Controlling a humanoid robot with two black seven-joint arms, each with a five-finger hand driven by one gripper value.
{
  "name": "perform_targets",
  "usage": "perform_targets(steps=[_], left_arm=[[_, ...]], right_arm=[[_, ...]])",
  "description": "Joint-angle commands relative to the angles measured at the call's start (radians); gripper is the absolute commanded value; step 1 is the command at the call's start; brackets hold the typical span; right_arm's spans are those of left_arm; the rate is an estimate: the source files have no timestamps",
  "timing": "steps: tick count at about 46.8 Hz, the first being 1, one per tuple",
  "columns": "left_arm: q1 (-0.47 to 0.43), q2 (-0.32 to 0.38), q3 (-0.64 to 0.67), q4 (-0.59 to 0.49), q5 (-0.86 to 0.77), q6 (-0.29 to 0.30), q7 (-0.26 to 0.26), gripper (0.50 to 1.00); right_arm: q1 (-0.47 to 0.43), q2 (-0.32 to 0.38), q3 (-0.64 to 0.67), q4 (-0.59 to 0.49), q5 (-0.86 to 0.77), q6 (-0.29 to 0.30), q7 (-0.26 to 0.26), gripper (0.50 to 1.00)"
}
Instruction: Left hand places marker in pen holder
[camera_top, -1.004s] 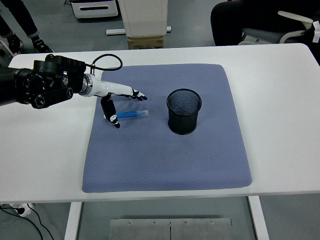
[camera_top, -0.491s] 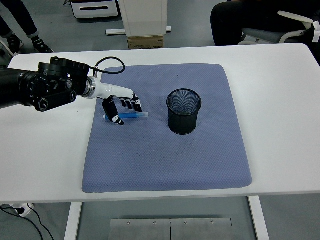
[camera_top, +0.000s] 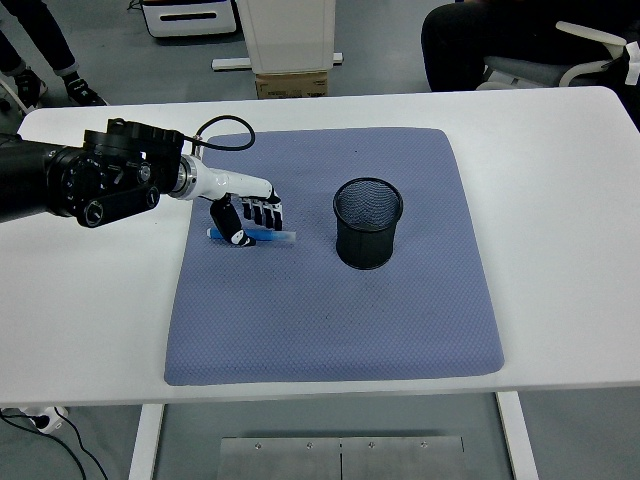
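Blue marker (camera_top: 262, 236), flat on the blue mat (camera_top: 330, 320) toward its left edge, left hand (camera_top: 247, 213) curled down over it to grip but not lifted; black mesh pen holder (camera_top: 367, 222) upright near mat centre, awaiting it.

Left arm (camera_top: 90, 185): bulky black housing, round joint caps, looping black cable, white wrist, black-tipped fingers (camera_top: 262, 212).

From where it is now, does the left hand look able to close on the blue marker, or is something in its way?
Probably yes. The left hand is already down over the blue marker on the mat, fingers curled around it. Nothing lies between them; the pen holder stands apart to the right.
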Motion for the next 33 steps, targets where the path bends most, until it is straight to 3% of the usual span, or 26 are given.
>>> perform_targets(steps=[1, 12, 20, 33], left_arm=[[0.000, -0.002, 0.000, 0.000, 0.001, 0.000, 0.000, 0.593], [0.000, -0.002, 0.000, 0.000, 0.001, 0.003, 0.000, 0.566], [0.000, 0.000, 0.000, 0.000, 0.001, 0.003, 0.000, 0.502], [0.000, 0.000, 0.000, 0.000, -0.001, 0.001, 0.000, 0.500]], right_arm=[[0.001, 0.000, 0.000, 0.000, 0.000, 0.001, 0.000, 1.000], [0.001, 0.000, 0.000, 0.000, 0.000, -0.001, 0.000, 1.000], [0.001, 0.000, 0.000, -0.001, 0.000, 0.001, 0.000, 1.000], [0.000, 0.000, 0.000, -0.001, 0.000, -0.001, 0.000, 1.000]])
